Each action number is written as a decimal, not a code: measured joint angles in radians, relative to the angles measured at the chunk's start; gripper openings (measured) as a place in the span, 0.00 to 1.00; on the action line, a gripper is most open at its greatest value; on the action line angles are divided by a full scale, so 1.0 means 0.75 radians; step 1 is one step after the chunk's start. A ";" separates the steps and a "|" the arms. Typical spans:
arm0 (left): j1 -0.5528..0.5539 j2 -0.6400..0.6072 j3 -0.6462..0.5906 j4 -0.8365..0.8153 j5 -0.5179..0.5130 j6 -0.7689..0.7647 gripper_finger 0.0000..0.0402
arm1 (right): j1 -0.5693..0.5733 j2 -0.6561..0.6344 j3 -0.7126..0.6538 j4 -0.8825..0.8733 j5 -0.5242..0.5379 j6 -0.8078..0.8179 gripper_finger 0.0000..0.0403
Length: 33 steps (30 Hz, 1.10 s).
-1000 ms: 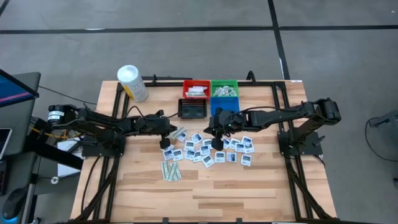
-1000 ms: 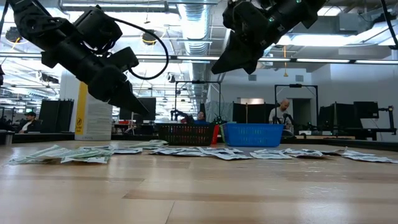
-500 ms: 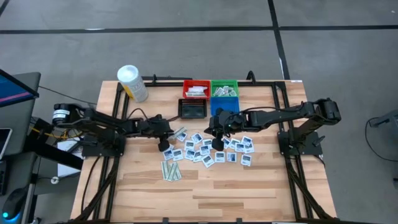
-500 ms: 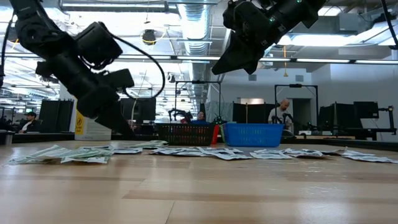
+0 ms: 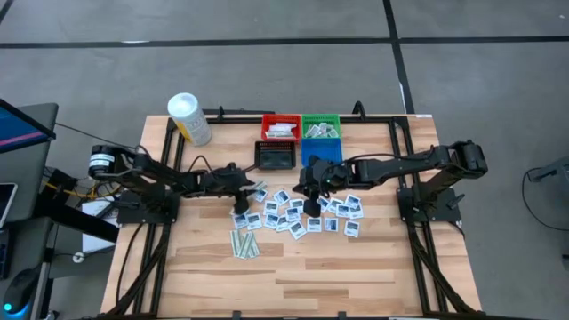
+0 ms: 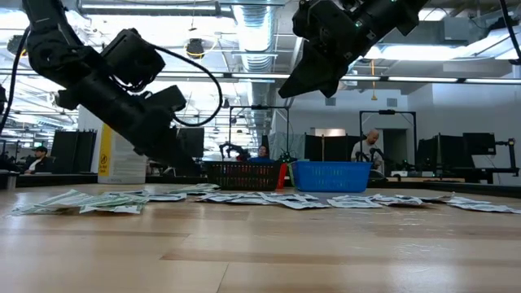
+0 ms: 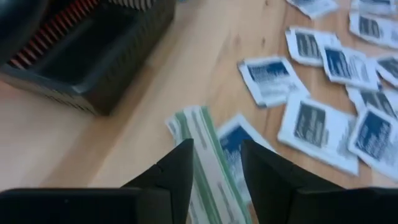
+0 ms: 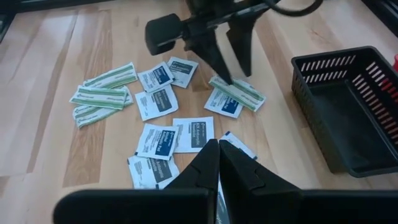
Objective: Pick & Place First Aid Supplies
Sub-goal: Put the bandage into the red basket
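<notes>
I am seeing a green-white strip packet [image 7: 208,149] lying on the table [image 5: 373,267] beside the black bin [image 7: 87,56], under my left gripper [image 7: 214,168], whose fingers are standing apart. My right gripper [image 8: 217,163] is hovering pinched together over square packets [image 8: 168,140].

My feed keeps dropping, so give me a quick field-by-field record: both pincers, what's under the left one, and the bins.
left pincer: open, low over the table beside the black bin
under left pincer: green-white strip lying partly on a square white packet, not held
right pincer: shut, raised above the scattered packets
red bin and green bin: hold packets
black bin: looks empty
</notes>
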 joint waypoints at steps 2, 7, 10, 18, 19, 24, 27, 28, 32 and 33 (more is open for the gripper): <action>0.006 0.000 0.001 0.015 -0.023 0.001 0.34 | 0.000 0.000 0.000 0.000 0.000 0.000 0.01; 0.037 0.021 0.001 0.019 -0.028 0.001 0.33 | -0.001 0.000 0.000 -0.001 0.000 0.000 0.01; 0.055 0.036 0.001 0.031 -0.028 0.001 0.33 | -0.001 0.000 0.000 -0.001 0.000 0.000 0.01; 0.065 0.082 0.003 0.114 0.019 -0.003 0.33 | -0.001 0.000 0.000 -0.004 0.000 0.000 0.01; 0.065 0.094 0.002 0.131 0.024 -0.003 0.33 | -0.002 0.000 0.000 -0.004 0.000 0.000 0.01; 0.065 0.161 0.002 0.184 0.024 -0.019 0.33 | -0.002 0.000 0.000 -0.004 0.000 0.001 0.01; 0.065 0.196 0.005 0.207 0.023 -0.060 0.33 | -0.003 0.000 0.000 -0.004 0.000 0.001 0.01; 0.065 0.208 0.005 0.207 0.020 -0.071 0.33 | -0.003 0.000 0.000 -0.004 0.000 0.006 0.01; 0.065 0.254 0.005 0.218 0.005 -0.078 0.33 | -0.003 0.000 0.000 -0.004 0.000 0.016 0.01; 0.065 0.260 0.005 0.221 0.003 -0.078 0.32 | -0.003 0.000 0.000 -0.004 0.000 0.015 0.01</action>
